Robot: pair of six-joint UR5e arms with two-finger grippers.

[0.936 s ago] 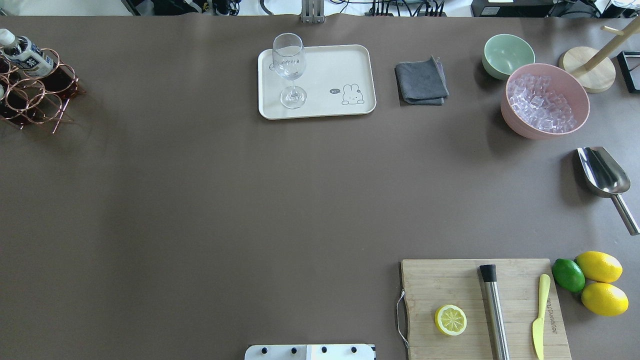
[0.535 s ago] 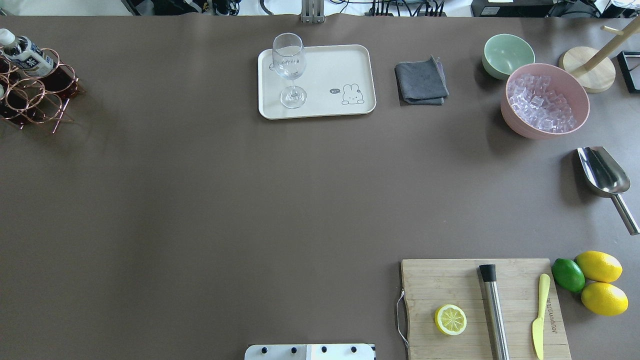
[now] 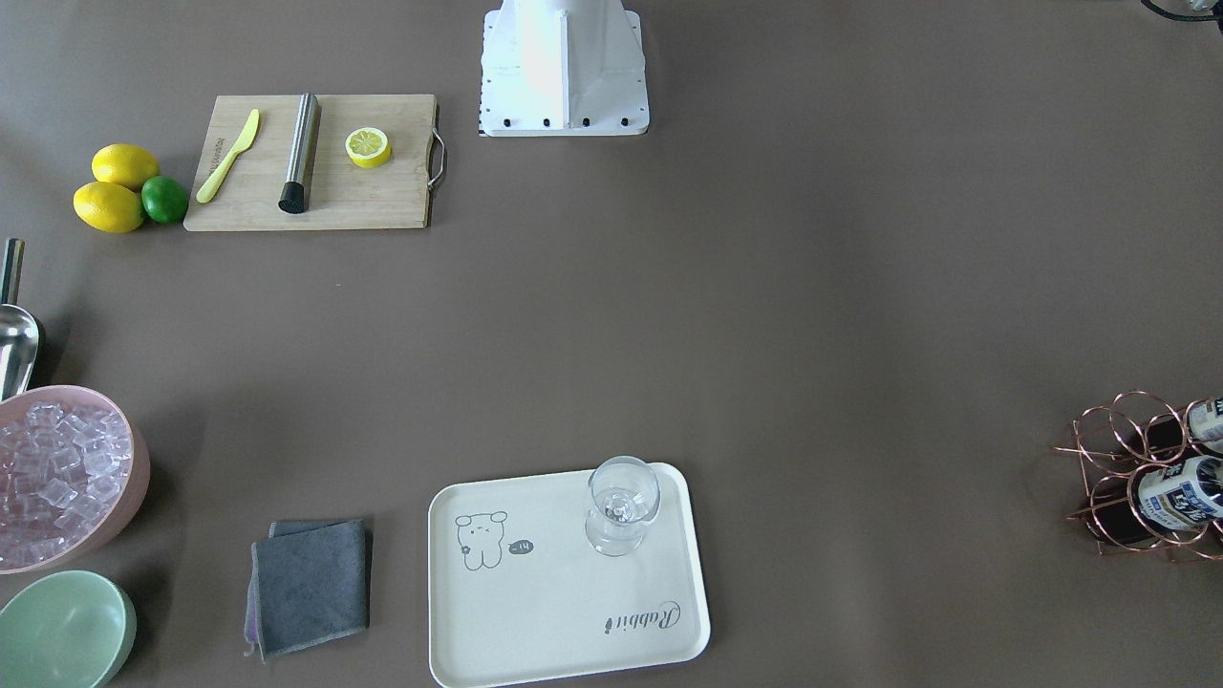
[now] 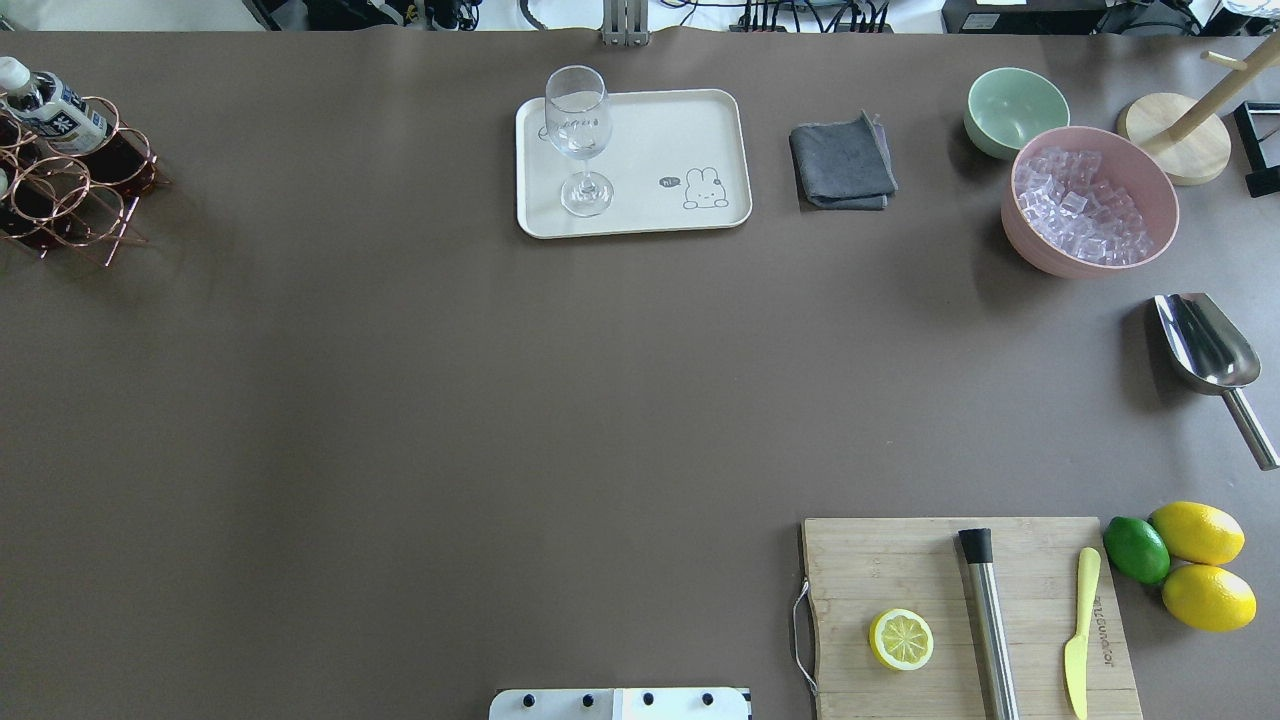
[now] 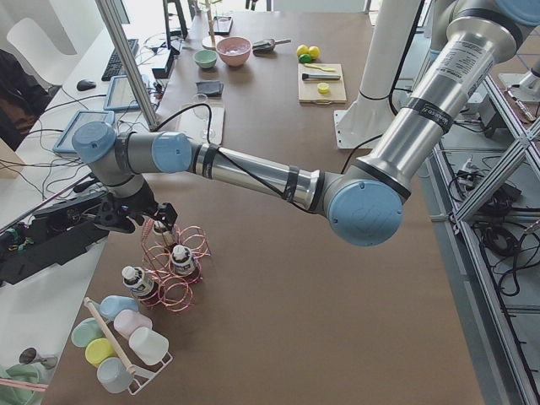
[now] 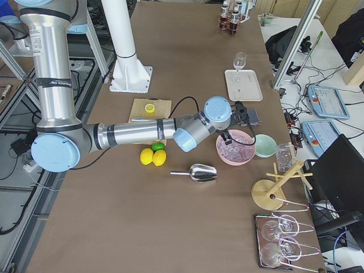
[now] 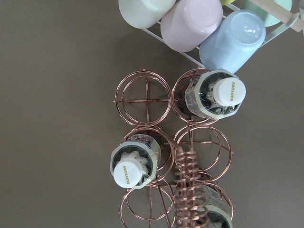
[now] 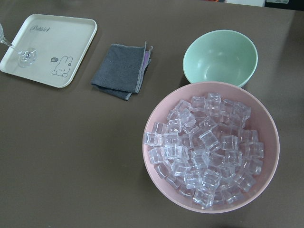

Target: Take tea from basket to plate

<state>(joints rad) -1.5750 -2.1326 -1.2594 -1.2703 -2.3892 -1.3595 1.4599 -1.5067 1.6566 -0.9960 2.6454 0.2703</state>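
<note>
Brown tea (image 7: pixel 129 167) fills three white-capped bottles standing upright in the ring cells of the copper wire basket (image 7: pixel 145 101) at the table's far left corner. None is on the plate (image 4: pixel 650 130), which lies midway along the far edge with a wine glass (image 4: pixel 578 125) toward its left end. You are at the reach, I judge: the left gripper (image 5: pixel 162 224) hangs over the basket, and its fingers are spread. Next, close on the coiled handle (image 7: pixel 188 185), pinch it, and lift straight up. The right gripper (image 6: pixel 228 135) hangs over the pink ice bowl (image 8: pixel 161 107), and its fingers are spread too.
</note>
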